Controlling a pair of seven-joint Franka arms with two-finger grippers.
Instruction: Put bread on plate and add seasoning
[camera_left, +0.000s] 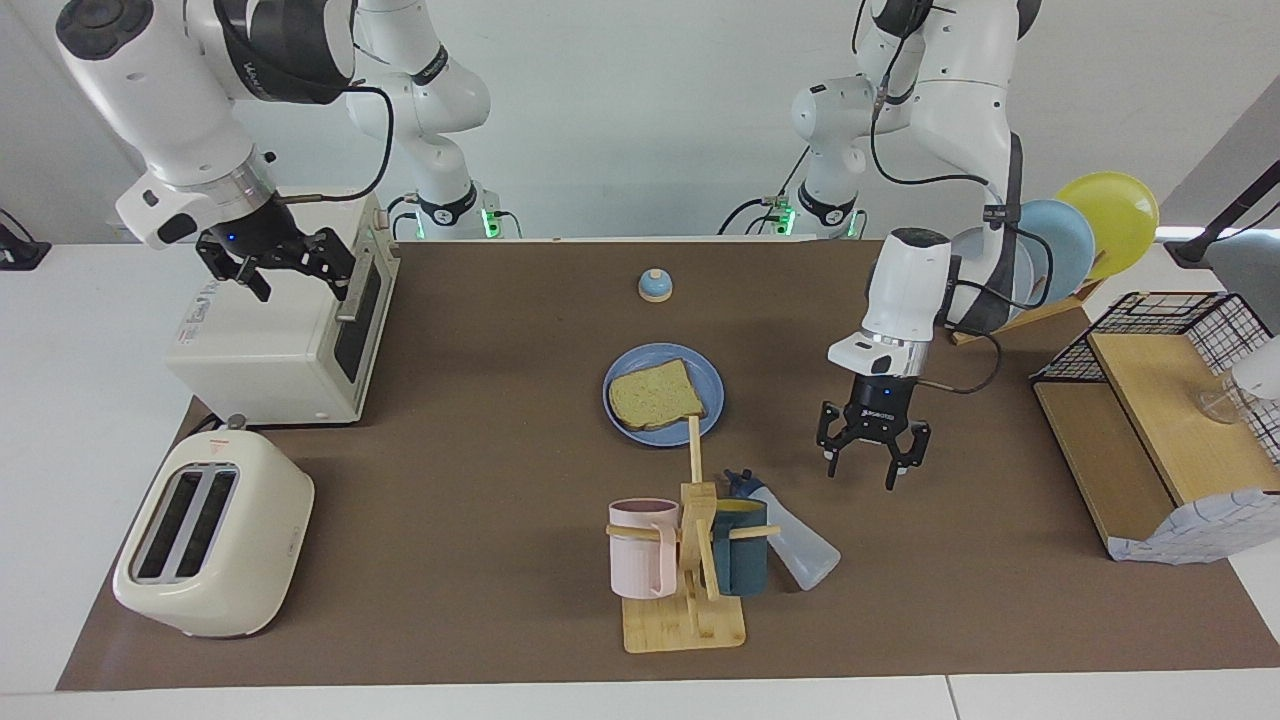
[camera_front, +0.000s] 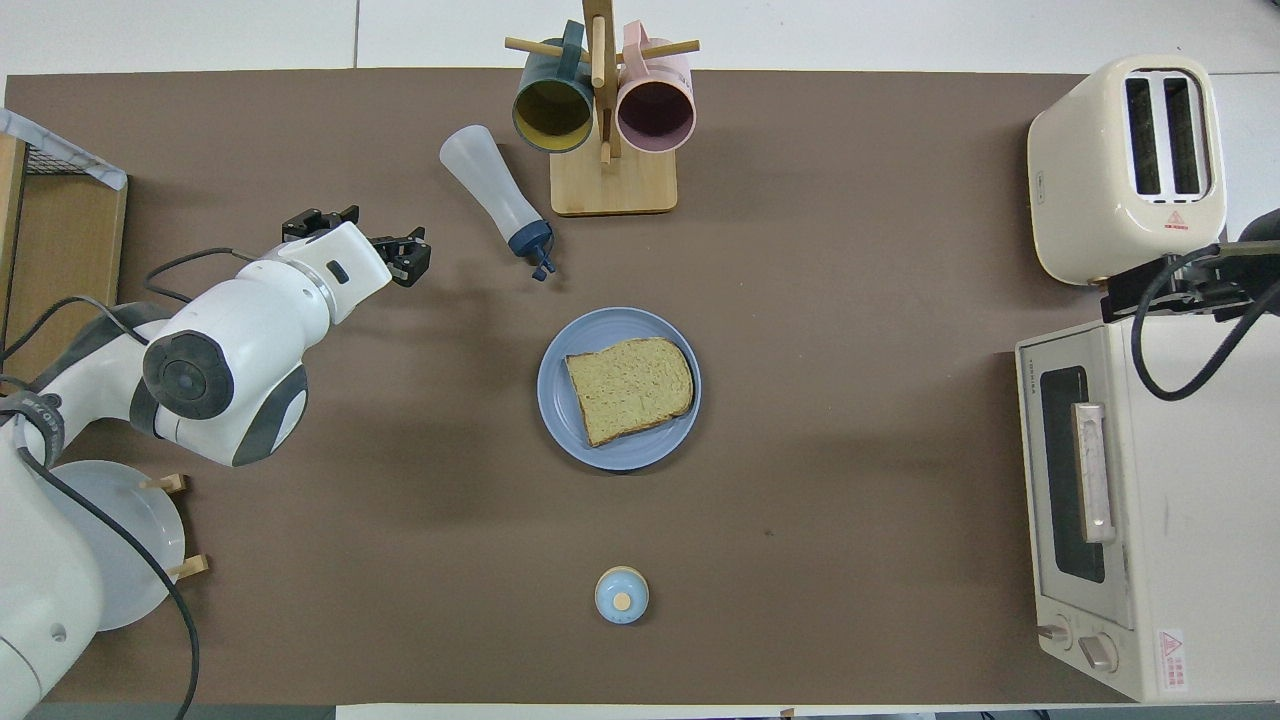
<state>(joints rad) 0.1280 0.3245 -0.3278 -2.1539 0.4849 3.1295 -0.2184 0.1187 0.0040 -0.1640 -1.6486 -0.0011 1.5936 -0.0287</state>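
Brown mat (camera_front: 850, 250) covers most of a white table (camera_left: 80, 380); plain white wall at the robots' end.

Plate (camera_front: 560, 430), medium blue, sits mid-mat. Bread (camera_front: 628, 388) lies flat on it, well within the rim.

Seasoning (camera_front: 495, 200) lies tipped on its side on the mat, farther from the robots than the plate, just beside the mug rack (camera_front: 612, 180). Its dark cap points toward the plate. In the facing view the bottle (camera_left: 795, 545) lies slantwise against the teal mug (camera_left: 740, 560); whether it touches the mug I cannot tell. Nothing holds it.

Left gripper (camera_left: 873, 462) hangs above bare mat, toward the left arm's end from the bottle and apart from it. Fingers spread, holding nothing. In the overhead view it (camera_front: 355, 235) shows past the white wrist.

Right gripper (camera_left: 285, 262) waits above the toaster oven (camera_left: 270, 340) at the right arm's end of the table. Fingers spread, empty.

Pop-up toaster (camera_front: 1130, 165) stands farther from the robots than the oven. Small blue dome with tan knob (camera_front: 621, 596) sits nearer to the robots than the plate. Pink mug (camera_left: 642, 548) hangs on the rack beside the teal one. Upright plates in a wooden rack (camera_left: 1090, 220) and a wire basket (camera_left: 1160, 310) stand at the left arm's end.
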